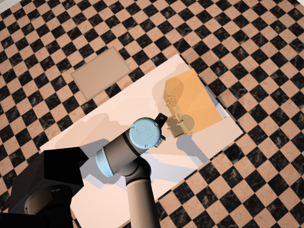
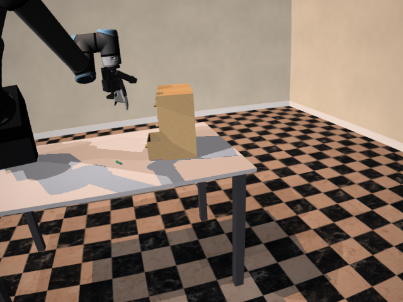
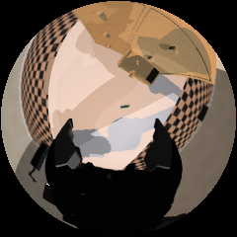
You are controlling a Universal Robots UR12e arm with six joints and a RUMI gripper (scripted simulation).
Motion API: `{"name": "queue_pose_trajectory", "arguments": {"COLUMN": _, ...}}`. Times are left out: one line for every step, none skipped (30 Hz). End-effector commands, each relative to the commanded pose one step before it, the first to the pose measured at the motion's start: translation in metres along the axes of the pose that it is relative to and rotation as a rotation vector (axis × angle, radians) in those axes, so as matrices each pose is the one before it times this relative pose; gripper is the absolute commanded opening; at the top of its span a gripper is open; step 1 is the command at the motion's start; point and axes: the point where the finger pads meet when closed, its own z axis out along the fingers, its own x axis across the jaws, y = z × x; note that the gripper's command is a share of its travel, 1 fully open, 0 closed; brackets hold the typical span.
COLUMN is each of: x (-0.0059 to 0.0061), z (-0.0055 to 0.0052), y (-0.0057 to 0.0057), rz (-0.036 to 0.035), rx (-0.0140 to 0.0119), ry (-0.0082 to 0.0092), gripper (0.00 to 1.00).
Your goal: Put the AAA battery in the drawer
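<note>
Top view: a black pedestal (image 1: 61, 162) (image 2: 26, 146) fills the lower left of the frame. Right of it, above the floor's black and pink checks, lies a flat tan rectangle (image 1: 100, 73), upper left. The robot arm (image 1: 120, 156) (image 2: 48, 35) comes up from the bottom edge to the middle, where its round blue cap (image 1: 145, 132) carries fine markings too small to read. Just past the cap's lower right edge, a sliver of the green AAA battery (image 1: 156, 146) (image 2: 118, 162) (image 3: 124, 106) peeks out.

In the exterior view, the battery lies on the pale table (image 1: 122, 108) (image 2: 221, 173) (image 3: 74, 64), left of centre; any print on it is too small to read. The gripper (image 1: 160, 142) (image 2: 121, 105) (image 3: 113, 118) hangs well above the table, tilted, its two fingers spread wide with nothing between them. To its right stands the upright wooden chest (image 1: 194, 98) (image 2: 177, 120) (image 3: 168, 30), with small knobs on its left-facing front. A low drawer (image 1: 170, 129) (image 2: 156, 152) (image 3: 133, 65) sticks out leftward; its contents cannot be made out.
</note>
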Motion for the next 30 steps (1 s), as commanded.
{"name": "queue_pose_trajectory", "arguments": {"x": 0.00350, "z": -0.00056, "y": -0.00315, "rz": 0.13870, "rx": -0.01211, "ry": -0.00003, "gripper": 1.00}}
{"name": "queue_pose_trajectory", "arguments": {"x": 0.00066, "z": -0.00002, "y": -0.00064, "rz": 0.02808, "rx": 0.00000, "ry": 0.00000, "gripper": 1.00}}
{"name": "queue_pose_trajectory", "arguments": {"x": 0.00062, "z": -0.00002, "y": -0.00062, "rz": 0.02708, "rx": 0.00000, "ry": 0.00000, "gripper": 1.00}}
{"name": "queue_pose_trajectory", "arguments": {"x": 0.00058, "z": -0.00002, "y": -0.00060, "rz": 0.02607, "rx": 0.00000, "ry": 0.00000, "gripper": 1.00}}
{"name": "queue_pose_trajectory", "arguments": {"x": 0.00000, "z": 0.00000, "y": 0.00000, "rz": 0.00000, "rx": 0.00000, "ry": 0.00000, "gripper": 1.00}}
{"name": "queue_pose_trajectory", "arguments": {"x": 0.00000, "z": 0.00000, "y": 0.00000, "rz": 0.00000, "rx": 0.00000, "ry": 0.00000, "gripper": 1.00}}
{"name": "queue_pose_trajectory", "arguments": {"x": 0.00054, "z": -0.00002, "y": -0.00058, "rz": 0.02504, "rx": 0.00000, "ry": 0.00000, "gripper": 1.00}}
{"name": "queue_pose_trajectory", "arguments": {"x": 0.00051, "z": -0.00002, "y": -0.00056, "rz": 0.02400, "rx": 0.00000, "ry": 0.00000, "gripper": 1.00}}
{"name": "queue_pose_trajectory", "arguments": {"x": 0.00047, "z": -0.00001, "y": -0.00054, "rz": 0.02296, "rx": 0.00000, "ry": 0.00000, "gripper": 1.00}}
{"name": "queue_pose_trajectory", "arguments": {"x": 0.00044, "z": -0.00001, "y": -0.00052, "rz": 0.02190, "rx": 0.00000, "ry": 0.00000, "gripper": 1.00}}
{"name": "queue_pose_trajectory", "arguments": {"x": 0.00041, "z": -0.00001, "y": -0.00049, "rz": 0.02085, "rx": 0.00000, "ry": 0.00000, "gripper": 1.00}}
{"name": "queue_pose_trajectory", "arguments": {"x": 0.00038, "z": -0.00001, "y": -0.00047, "rz": 0.01979, "rx": 0.00000, "ry": 0.00000, "gripper": 1.00}}
{"name": "queue_pose_trajectory", "arguments": {"x": 0.00035, "z": -0.00001, "y": -0.00045, "rz": 0.01874, "rx": 0.00000, "ry": 0.00000, "gripper": 1.00}}
{"name": "queue_pose_trajectory", "arguments": {"x": 0.00032, "z": -0.00001, "y": -0.00042, "rz": 0.01768, "rx": 0.00000, "ry": 0.00000, "gripper": 1.00}}
{"name": "queue_pose_trajectory", "arguments": {"x": 0.00030, "z": -0.00001, "y": -0.00040, "rz": 0.01663, "rx": 0.00000, "ry": 0.00000, "gripper": 1.00}}
{"name": "queue_pose_trajectory", "arguments": {"x": 0.00027, "z": -0.00001, "y": -0.00037, "rz": 0.01559, "rx": 0.00000, "ry": 0.00000, "gripper": 1.00}}
{"name": "queue_pose_trajectory", "arguments": {"x": 0.00025, "z": -0.00001, "y": -0.00035, "rz": 0.01456, "rx": 0.00000, "ry": 0.00000, "gripper": 1.00}}
{"name": "queue_pose_trajectory", "arguments": {"x": 0.00023, "z": -0.00001, "y": -0.00032, "rz": 0.01354, "rx": 0.00000, "ry": 0.00000, "gripper": 1.00}}
{"name": "queue_pose_trajectory", "arguments": {"x": 0.00020, "z": -0.00001, "y": -0.00030, "rz": 0.01254, "rx": 0.00000, "ry": 0.00000, "gripper": 1.00}}
{"name": "queue_pose_trajectory", "arguments": {"x": 0.00019, "z": -0.00001, "y": -0.00028, "rz": 0.01155, "rx": 0.00000, "ry": 0.00000, "gripper": 1.00}}
{"name": "queue_pose_trajectory", "arguments": {"x": 0.00017, "z": -0.00001, "y": -0.00025, "rz": 0.01058, "rx": 0.00000, "ry": 0.00000, "gripper": 1.00}}
{"name": "queue_pose_trajectory", "arguments": {"x": 0.00000, "z": 0.00000, "y": 0.00000, "rz": 0.00000, "rx": 0.00000, "ry": 0.00000, "gripper": 1.00}}
{"name": "queue_pose_trajectory", "arguments": {"x": 0.00000, "z": 0.00000, "y": 0.00000, "rz": 0.00000, "rx": 0.00000, "ry": 0.00000, "gripper": 1.00}}
{"name": "queue_pose_trajectory", "arguments": {"x": 0.00015, "z": -0.00001, "y": -0.00023, "rz": 0.00964, "rx": 0.00000, "ry": 0.00000, "gripper": 1.00}}
{"name": "queue_pose_trajectory", "arguments": {"x": 0.00013, "z": -0.00001, "y": -0.00021, "rz": 0.00872, "rx": 0.00000, "ry": 0.00000, "gripper": 1.00}}
{"name": "queue_pose_trajectory", "arguments": {"x": 0.00012, "z": -0.00001, "y": -0.00019, "rz": 0.00783, "rx": 0.00000, "ry": 0.00000, "gripper": 1.00}}
{"name": "queue_pose_trajectory", "arguments": {"x": 0.00010, "z": 0.00000, "y": -0.00017, "rz": 0.00697, "rx": 0.00000, "ry": 0.00000, "gripper": 1.00}}
{"name": "queue_pose_trajectory", "arguments": {"x": 0.00009, "z": 0.00000, "y": -0.00015, "rz": 0.00615, "rx": 0.00000, "ry": 0.00000, "gripper": 1.00}}
{"name": "queue_pose_trajectory", "arguments": {"x": 0.00008, "z": 0.00000, "y": -0.00013, "rz": 0.00536, "rx": 0.00000, "ry": 0.00000, "gripper": 1.00}}
{"name": "queue_pose_trajectory", "arguments": {"x": 0.00007, "z": 0.00000, "y": -0.00011, "rz": 0.00462, "rx": 0.00000, "ry": 0.00000, "gripper": 1.00}}
